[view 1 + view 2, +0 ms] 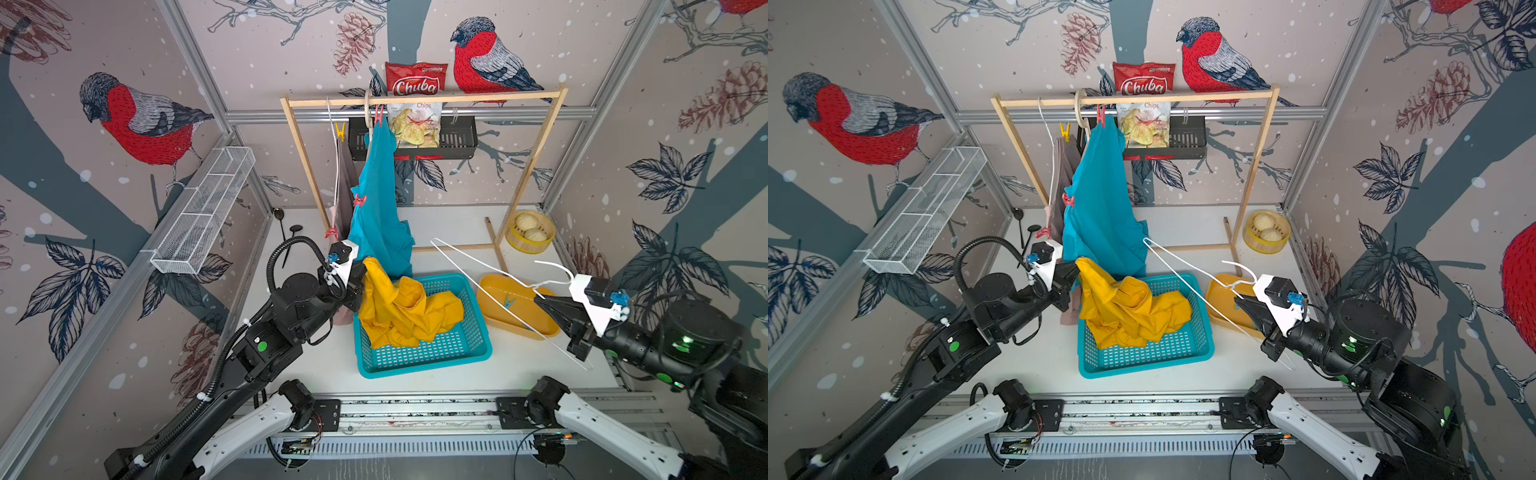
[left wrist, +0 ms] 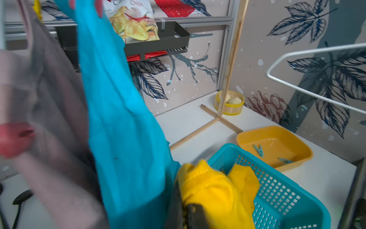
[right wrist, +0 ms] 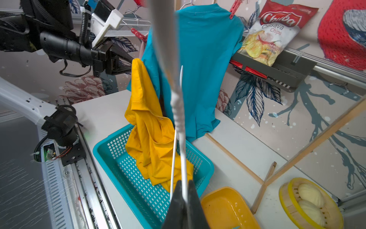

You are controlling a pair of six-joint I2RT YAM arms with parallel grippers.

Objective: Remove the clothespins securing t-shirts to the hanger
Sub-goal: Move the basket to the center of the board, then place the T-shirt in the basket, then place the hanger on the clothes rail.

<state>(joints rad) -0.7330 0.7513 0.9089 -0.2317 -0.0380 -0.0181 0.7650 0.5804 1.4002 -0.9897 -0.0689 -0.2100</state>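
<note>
Both top views show the left hand [image 1: 364,272] clenched on a bright yellow cloth t-shirt [image 1: 407,311] that drapes into a teal plastic mesh basket [image 1: 424,368] on the tabletop [image 1: 457,224]. The right hand [image 1: 539,297] grasps a bare white wire hanger [image 3: 178,115] above an orange plastic tray [image 1: 490,297] holding a light blue plastic clothespin [image 1: 508,302]. Behind them, a teal t-shirt [image 1: 376,208] hangs from the wooden rack [image 1: 424,99], with red-pink clothespins [image 1: 360,200] clipped on it.
</note>
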